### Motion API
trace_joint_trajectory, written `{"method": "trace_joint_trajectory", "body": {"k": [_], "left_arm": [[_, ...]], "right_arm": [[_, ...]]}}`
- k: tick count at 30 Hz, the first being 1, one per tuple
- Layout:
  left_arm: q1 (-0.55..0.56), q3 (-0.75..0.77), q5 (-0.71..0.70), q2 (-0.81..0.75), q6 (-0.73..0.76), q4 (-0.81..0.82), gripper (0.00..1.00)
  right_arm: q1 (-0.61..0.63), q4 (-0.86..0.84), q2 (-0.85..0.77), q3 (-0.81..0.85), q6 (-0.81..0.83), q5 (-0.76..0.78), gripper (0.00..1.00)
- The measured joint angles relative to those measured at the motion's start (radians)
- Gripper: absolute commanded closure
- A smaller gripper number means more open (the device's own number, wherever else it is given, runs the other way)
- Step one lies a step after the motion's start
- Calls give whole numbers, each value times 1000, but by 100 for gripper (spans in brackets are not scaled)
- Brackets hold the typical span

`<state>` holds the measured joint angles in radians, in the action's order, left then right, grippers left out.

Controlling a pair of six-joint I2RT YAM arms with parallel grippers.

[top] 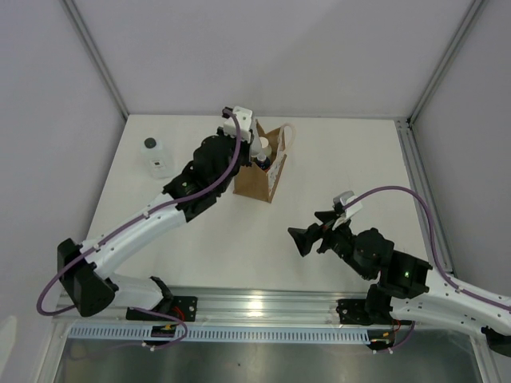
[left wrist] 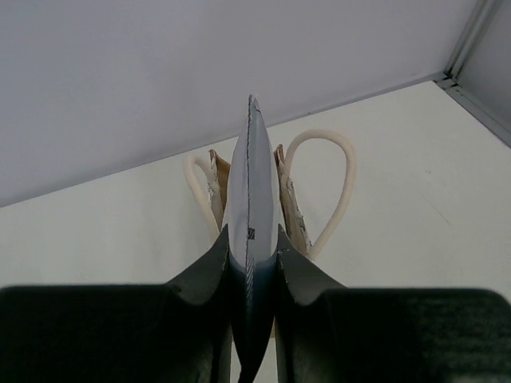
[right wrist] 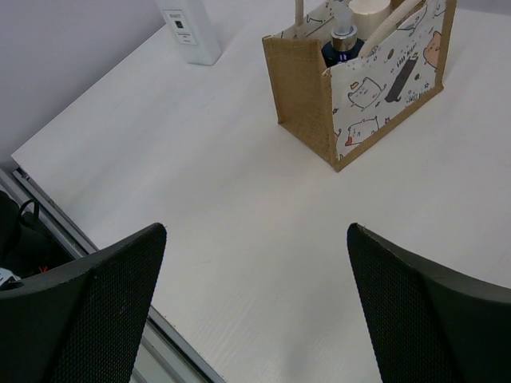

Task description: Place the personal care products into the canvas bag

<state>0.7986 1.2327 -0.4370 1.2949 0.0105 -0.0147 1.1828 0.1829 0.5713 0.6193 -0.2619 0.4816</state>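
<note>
Left pincer (left wrist: pixel 251 239) is clamped on a white item above the canvas bag (top: pixel 257 182); right pincer (right wrist: pixel 255 239) hangs open, empty.

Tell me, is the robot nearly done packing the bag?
About halfway. The blue-capped bottle is in the bag. The left gripper holds a white bottle at the bag's mouth. The clear bottle stands on the table, not yet picked up.
</note>
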Motion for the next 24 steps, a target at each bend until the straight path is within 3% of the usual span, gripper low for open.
{"method": "trace_joint_trajectory", "body": {"k": [13,24], "left_arm": [[-87,42,-58,225,79,111,100],[-93,49,-39,307,84,103,100]], "right_arm": [[0,0,-3,0,-6,-28,1],[0,2,-10,0,-16,-63,1]]}}
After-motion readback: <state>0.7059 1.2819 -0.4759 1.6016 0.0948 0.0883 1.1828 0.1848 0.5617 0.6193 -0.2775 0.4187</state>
